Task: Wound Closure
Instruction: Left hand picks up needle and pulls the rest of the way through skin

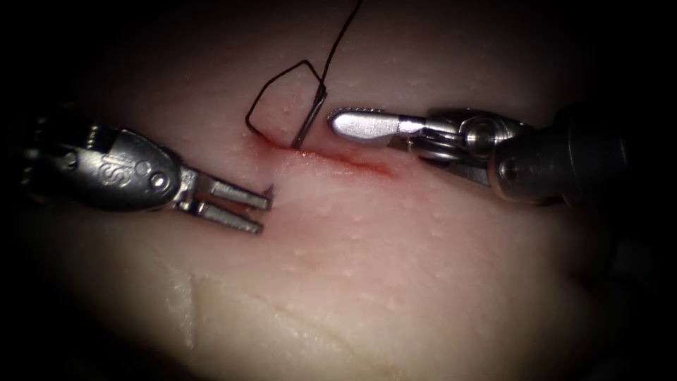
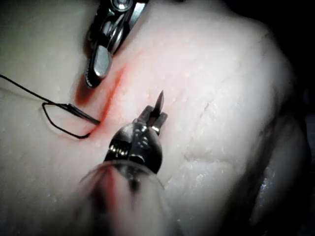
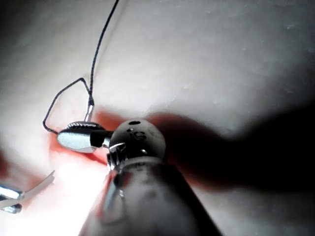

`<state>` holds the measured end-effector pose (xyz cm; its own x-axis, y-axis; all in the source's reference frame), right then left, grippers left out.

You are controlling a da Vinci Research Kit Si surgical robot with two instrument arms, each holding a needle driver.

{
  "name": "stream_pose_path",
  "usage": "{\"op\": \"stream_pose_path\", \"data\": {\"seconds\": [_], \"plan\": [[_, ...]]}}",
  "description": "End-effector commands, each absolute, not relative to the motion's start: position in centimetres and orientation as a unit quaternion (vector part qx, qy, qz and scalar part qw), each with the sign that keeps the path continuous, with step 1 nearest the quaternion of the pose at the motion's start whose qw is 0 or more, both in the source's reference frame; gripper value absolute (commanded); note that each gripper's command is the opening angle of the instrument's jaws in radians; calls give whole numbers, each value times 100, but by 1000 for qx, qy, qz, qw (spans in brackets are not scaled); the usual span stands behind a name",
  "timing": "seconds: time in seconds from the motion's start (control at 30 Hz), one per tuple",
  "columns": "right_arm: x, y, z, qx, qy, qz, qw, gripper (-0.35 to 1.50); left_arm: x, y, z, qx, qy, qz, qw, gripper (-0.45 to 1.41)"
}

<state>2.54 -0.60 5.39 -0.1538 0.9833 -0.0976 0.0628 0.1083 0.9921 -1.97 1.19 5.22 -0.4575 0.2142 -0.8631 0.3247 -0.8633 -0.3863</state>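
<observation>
Tissue (image 1: 395, 268) lies pale across the endoscope view, with the cut (image 1: 338, 159) running over its middle from about 10 o'clock towards 3 o'clock. Red fluid (image 1: 367, 164) lines the cut.

The right tool (image 1: 337, 121) comes in from 3 o'clock. Its jaws are pressed together and hold nothing, and their tip lies just beside the needle's tail, on the 12 o'clock side of the cut. The left tool (image 1: 264, 212) comes in from 9 o'clock, on the 6 o'clock side of the cut near its left end. Its jaws are spread and grip nothing.

The thread (image 1: 271, 88) drops in from 12 o'clock and bends into an angular loop on the tissue by the left end of the cut. It ends at the needle's tail.

The needle (image 1: 310, 120) is in the tissue. Its tail end slants down from 1 o'clock into the cut, and its body is hidden under the surface. Its tip (image 1: 270, 189) pokes out on the 6 o'clock side, right at the end of the left tool's upper jaw; whether they touch I cannot tell
</observation>
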Motion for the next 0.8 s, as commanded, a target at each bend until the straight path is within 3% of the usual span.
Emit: {"op": "stream_pose_path", "data": {"seconds": [0.03, 0.43, 0.6, 0.73, 0.8], "plan": [[260, -67, 543, 453, 578, 491, 468, 4, -202, 110, 525, 519, 274, -809, 27, -45], [260, -68, 539, 403, 588, 458, 530, 7, -198, 133, 501, 542, 316, -778, -24, -45], [262, -69, 531, 381, 597, 427, 562, 20, -199, 134, 499, 540, 334, -770, -63, -45], [263, -70, 528, 372, 599, 417, 574, 44, -199, 134, 496, 539, 353, -761, -79, -45], [264, -70, 525, 365, 602, 407, 582, 74, -199, 137, 491, 541, 371, -748, -99, -45]]}}
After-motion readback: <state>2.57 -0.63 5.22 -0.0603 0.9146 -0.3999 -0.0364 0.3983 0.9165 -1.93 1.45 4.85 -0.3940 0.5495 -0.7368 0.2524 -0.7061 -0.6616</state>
